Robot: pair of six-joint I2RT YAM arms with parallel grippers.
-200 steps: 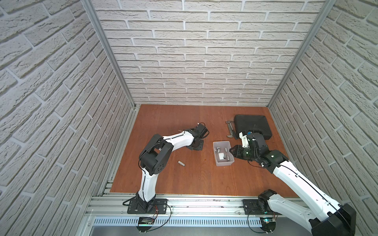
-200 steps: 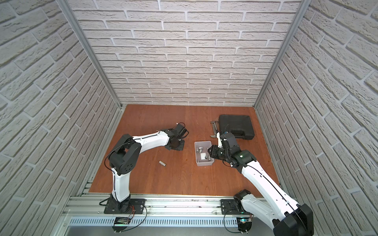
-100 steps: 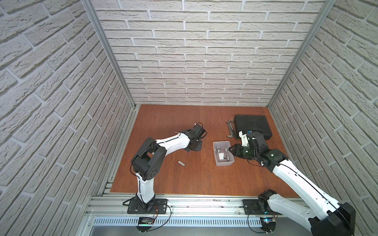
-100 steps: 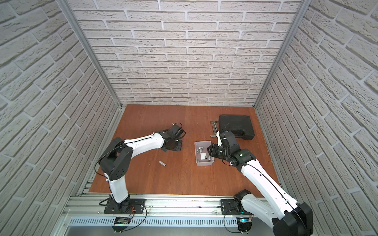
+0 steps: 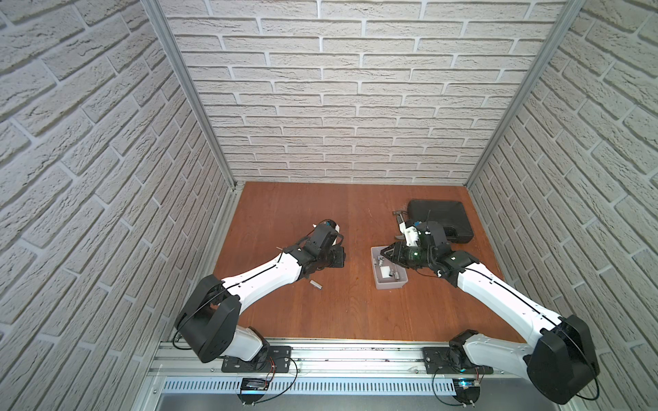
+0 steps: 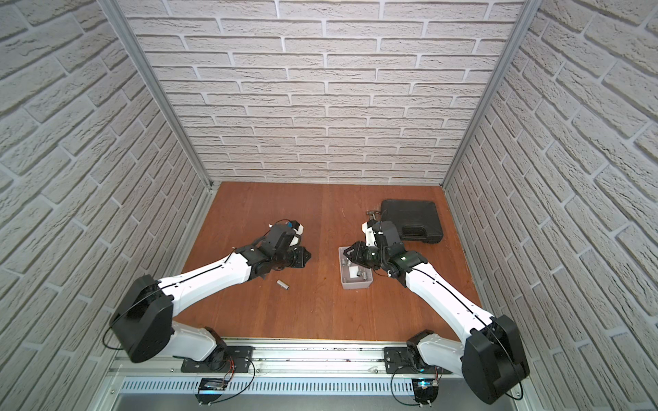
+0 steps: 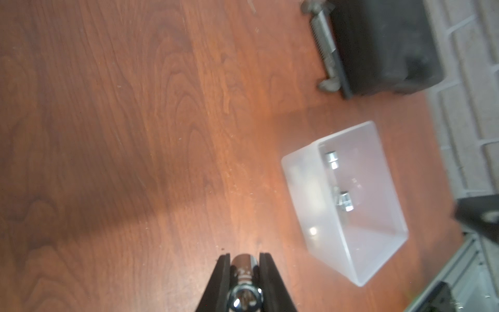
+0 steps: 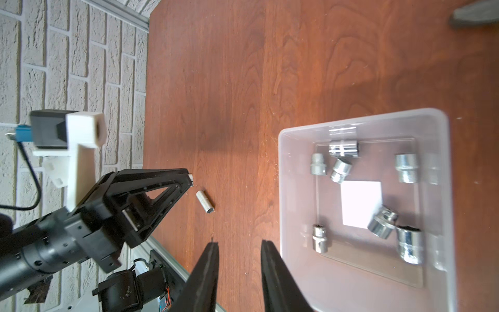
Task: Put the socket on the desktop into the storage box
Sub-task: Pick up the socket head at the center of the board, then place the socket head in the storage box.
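On the reddish-brown wood worktop [image 5: 285,213], in a top view, one slim steel socket [image 5: 316,284] lies loose. Left wrist: my left fingers [image 7: 220,281] clamp a chrome socket [image 7: 244,270] outside the translucent plastic storage box [image 7: 305,194]. Right wrist: right fingers [image 8: 206,272] apart, empty; other sockets [image 8: 382,221] boxed.

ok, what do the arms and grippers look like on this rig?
The left arm and right arm have white link shells, bulky black joint housings and a thin black line along each forearm. The left gripper and right gripper are black with tapered fingers. A white camera mount carries a blue connector.
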